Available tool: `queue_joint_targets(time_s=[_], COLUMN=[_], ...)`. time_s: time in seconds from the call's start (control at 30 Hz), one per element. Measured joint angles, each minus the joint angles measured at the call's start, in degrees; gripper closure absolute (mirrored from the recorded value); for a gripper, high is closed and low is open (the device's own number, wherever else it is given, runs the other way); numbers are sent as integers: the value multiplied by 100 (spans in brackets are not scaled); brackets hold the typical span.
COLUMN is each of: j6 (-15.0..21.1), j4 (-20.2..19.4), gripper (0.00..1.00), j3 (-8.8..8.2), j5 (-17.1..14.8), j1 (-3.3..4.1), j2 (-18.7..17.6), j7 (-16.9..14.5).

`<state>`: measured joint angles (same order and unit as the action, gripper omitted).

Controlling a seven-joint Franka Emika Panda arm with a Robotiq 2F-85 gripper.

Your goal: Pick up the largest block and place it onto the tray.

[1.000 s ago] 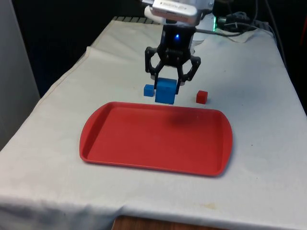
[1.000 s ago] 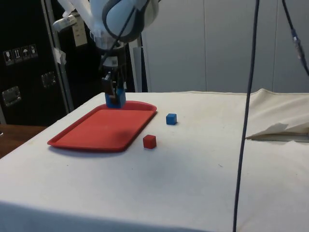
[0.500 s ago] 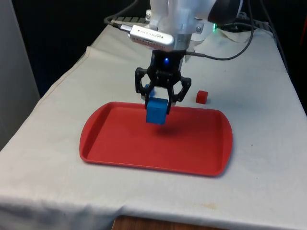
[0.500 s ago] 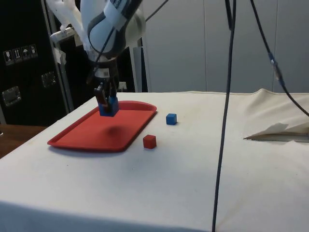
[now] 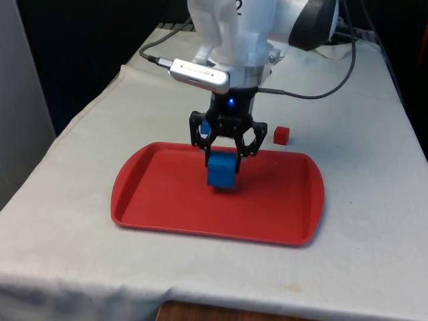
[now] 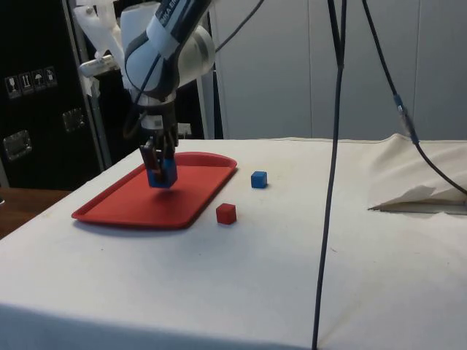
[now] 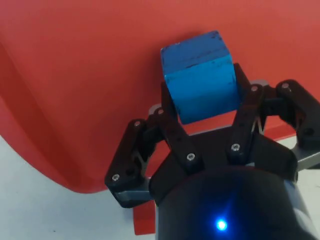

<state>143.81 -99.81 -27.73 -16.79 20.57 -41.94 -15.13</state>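
Clearly the gripper (image 5: 223, 158) is clamped on the large blue block (image 5: 221, 171), one finger on either side of it, as the wrist view shows with the fingers (image 7: 170, 107) pressed against the block's faces. The block hangs over the middle of the red tray (image 5: 160, 200), low above its floor; whether its underside already touches the tray cannot be told from these pictures, though the side view suggests a small gap beneath the block (image 6: 162, 174). So the pick-up part of the task looks done, and the carry to the tray looks done as well. What is left, by my judgement, is the last bit of lowering, the release, and the lift clear. Beyond the tray's far edge a small red block (image 5: 281, 135) sits on the white cloth (image 5: 374, 167), and a small blue block (image 6: 258, 179) lies near it, both well apart from the tray's floor and untouched.
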Motion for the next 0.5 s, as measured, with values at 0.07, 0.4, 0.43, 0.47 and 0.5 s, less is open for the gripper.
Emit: queue_joint_targets(time_s=[0.07,0.4,0.43,0.47,0.5], j6=[0,17,17,17,17], j4=[0,6,6,6,6], gripper=[97,61,51,42,32], j3=[6,29,29,23,23], j5=[-29,-86,-86,-86,-86], j1=[0,29,34,34,40], j2=[-17,-74,-74,-74,-74], j7=[-17,-34,-29,-29,-29])
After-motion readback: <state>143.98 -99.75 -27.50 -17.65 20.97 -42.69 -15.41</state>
